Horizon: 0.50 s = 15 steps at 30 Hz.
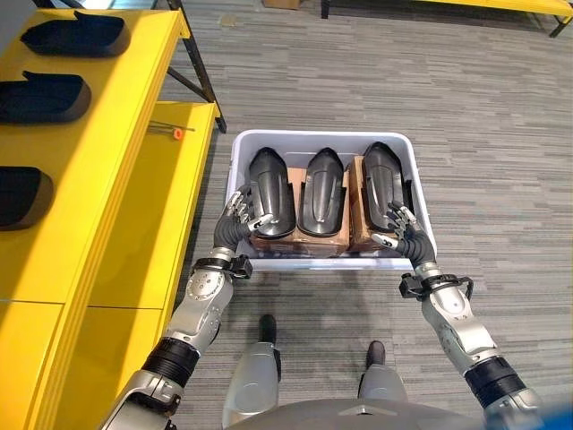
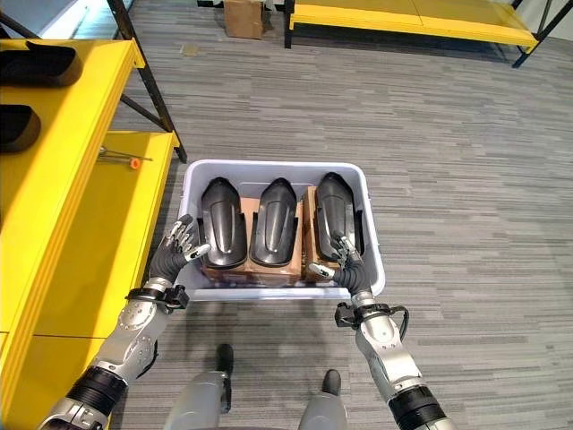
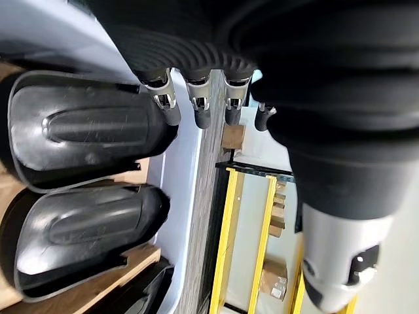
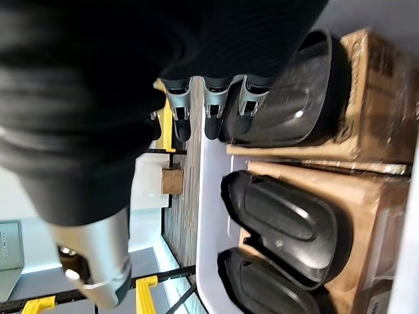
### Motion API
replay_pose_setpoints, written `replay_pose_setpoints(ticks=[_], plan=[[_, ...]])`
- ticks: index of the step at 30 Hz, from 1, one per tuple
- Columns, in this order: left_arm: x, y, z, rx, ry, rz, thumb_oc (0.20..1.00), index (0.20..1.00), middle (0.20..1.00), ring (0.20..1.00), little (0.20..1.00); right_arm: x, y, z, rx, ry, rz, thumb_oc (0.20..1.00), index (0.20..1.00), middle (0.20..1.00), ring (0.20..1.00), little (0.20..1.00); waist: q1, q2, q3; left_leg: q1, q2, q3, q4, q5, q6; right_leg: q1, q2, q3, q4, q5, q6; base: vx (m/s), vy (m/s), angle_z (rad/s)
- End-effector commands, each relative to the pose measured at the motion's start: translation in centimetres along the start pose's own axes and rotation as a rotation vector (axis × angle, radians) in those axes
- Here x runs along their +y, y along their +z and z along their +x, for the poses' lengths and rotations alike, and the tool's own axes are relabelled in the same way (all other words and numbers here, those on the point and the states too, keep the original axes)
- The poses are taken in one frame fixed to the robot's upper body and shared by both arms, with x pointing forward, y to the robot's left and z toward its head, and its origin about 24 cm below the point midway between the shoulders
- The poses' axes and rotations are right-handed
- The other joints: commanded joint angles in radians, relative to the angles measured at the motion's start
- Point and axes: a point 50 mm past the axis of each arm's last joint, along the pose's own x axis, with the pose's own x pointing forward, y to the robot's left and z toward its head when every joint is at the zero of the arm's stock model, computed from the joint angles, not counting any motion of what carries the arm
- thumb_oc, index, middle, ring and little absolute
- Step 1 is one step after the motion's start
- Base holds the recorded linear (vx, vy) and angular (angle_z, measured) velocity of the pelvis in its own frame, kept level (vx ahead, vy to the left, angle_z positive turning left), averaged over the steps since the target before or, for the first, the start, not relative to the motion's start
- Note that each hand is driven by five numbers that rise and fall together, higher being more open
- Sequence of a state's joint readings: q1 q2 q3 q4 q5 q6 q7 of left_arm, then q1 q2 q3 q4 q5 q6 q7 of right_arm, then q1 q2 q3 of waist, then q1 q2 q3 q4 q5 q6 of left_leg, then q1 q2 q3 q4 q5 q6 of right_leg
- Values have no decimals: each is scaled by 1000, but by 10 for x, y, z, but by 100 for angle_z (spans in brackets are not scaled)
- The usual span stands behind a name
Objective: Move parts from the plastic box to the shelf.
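Note:
A pale plastic box (image 1: 322, 136) stands on the floor in front of me. Three black shell-shaped parts lie side by side in it on cardboard boxes: left (image 1: 271, 193), middle (image 1: 322, 191) and right (image 1: 380, 184). My left hand (image 1: 240, 210) is at the box's near left corner with relaxed fingers (image 3: 169, 108) beside the left part (image 3: 85, 127). At the near right corner my right hand (image 1: 400, 226) holds its straight fingers (image 4: 213, 111) over the right part (image 4: 288, 108). Both hands are open. The yellow shelf (image 1: 107, 134) is on my left.
Three black parts (image 1: 43, 97) lie on the shelf's top level. A small orange-tipped tool (image 1: 176, 133) lies on its lower level. A black shelf brace (image 1: 192, 63) slants down behind the box. Far off are a cardboard box (image 2: 242, 18) and a low yellow platform (image 2: 412, 22).

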<state>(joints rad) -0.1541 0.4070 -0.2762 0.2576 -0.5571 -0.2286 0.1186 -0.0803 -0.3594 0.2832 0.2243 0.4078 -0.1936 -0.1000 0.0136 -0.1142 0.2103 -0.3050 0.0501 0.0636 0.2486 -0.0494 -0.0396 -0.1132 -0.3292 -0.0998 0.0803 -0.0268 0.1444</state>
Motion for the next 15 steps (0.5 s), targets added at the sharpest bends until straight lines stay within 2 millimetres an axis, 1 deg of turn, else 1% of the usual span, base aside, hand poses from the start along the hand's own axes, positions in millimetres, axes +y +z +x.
replay_pose_setpoints(ticks=[1,4,8,10,11,13,14,15], plan=[[-6,18,-1,-121,3,-39,1000,1000,1000,1000,1000,-9,24,2,-115,0,-52,1000,1000,1000,1000,1000,2,27,-21,-37,118,8,62,-14,-39,80,-17,-10,10,98,49,14,-4,-24],[-3,23,-2,-143,25,-46,1000,1000,1000,1000,1000,-9,37,7,-174,-4,-84,1000,1000,1000,1000,1000,5,26,-17,-38,126,17,60,-14,-40,67,-14,-13,12,94,51,14,-26,-16],[2,34,-1,-200,53,-59,1000,1000,1000,1000,1000,-8,64,20,-286,-27,-126,1000,1000,1000,1000,1000,8,30,2,-48,137,20,54,-8,-45,42,-7,-23,23,80,50,-5,-41,-13],[5,45,1,-252,71,-67,1000,1000,1000,1000,1000,-8,85,29,-368,-38,-169,1000,1000,1000,1000,1000,15,34,14,-61,141,19,54,-5,-48,28,-4,-34,28,74,50,-25,-53,-6],[7,53,3,-289,80,-70,1000,1000,1000,1000,1000,-7,98,38,-410,-47,-207,1000,1000,1000,1000,1000,21,38,24,-71,141,19,54,-4,-49,18,-4,-38,28,72,50,-37,-47,-1],[8,60,5,-322,89,-82,1000,1000,1000,1000,1000,-4,113,47,-460,-54,-239,1000,1000,1000,1000,1000,28,42,33,-79,140,20,52,-2,-48,8,-5,-43,27,72,49,-27,-43,1],[8,69,8,-361,94,-75,1000,1000,1000,1000,1000,-2,128,56,-505,-75,-292,1000,1000,1000,1000,1000,39,46,41,-91,138,22,53,-2,-48,0,-9,-49,26,78,52,-30,-39,1],[7,74,9,-384,91,-78,1000,1000,1000,1000,1000,-2,133,60,-519,-83,-307,1000,1000,1000,1000,1000,43,48,47,-98,134,21,56,-2,-47,-4,-11,-52,24,81,52,-36,-38,0]])
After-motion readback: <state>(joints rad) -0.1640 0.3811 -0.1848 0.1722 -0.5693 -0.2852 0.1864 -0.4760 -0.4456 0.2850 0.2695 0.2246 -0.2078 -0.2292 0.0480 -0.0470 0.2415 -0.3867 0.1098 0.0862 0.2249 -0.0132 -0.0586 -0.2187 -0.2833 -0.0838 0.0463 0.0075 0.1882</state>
